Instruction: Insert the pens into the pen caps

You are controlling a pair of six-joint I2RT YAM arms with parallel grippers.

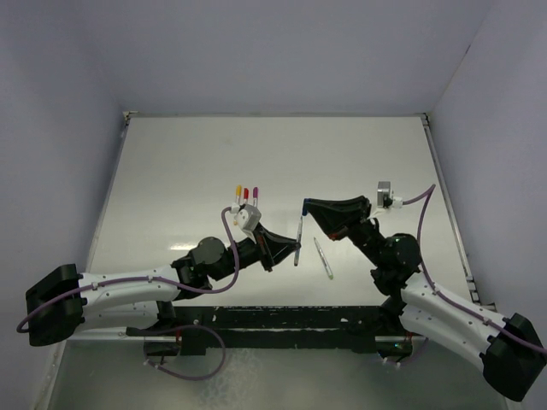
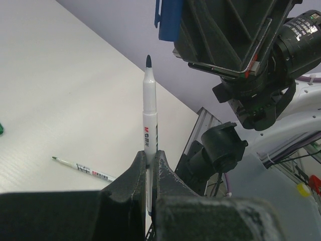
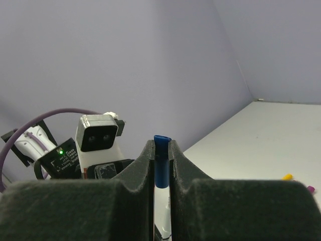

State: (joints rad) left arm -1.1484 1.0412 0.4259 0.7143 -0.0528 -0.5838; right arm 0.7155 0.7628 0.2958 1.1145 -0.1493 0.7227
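The left claw (image 2: 152, 163) is clamped on a dark-tipped pen (image 2: 149, 110), while the right claw (image 3: 161, 150) pinches the blue cap (image 3: 161, 168) near its tip

Pen (image 2: 149, 118) in black left gripper (image 2: 149, 158) — white barrel, dark blue tip, red/dark print. Cap (image 3: 161, 158) in black right gripper (image 3: 160, 148) — bright blue. Loose pen (image 2: 84, 169), on the table: white w/ red-black print. Near left gripper: yellow cap (image 1: 237, 189), red cap (image 1: 245, 193), purple cap (image 1: 255, 191).
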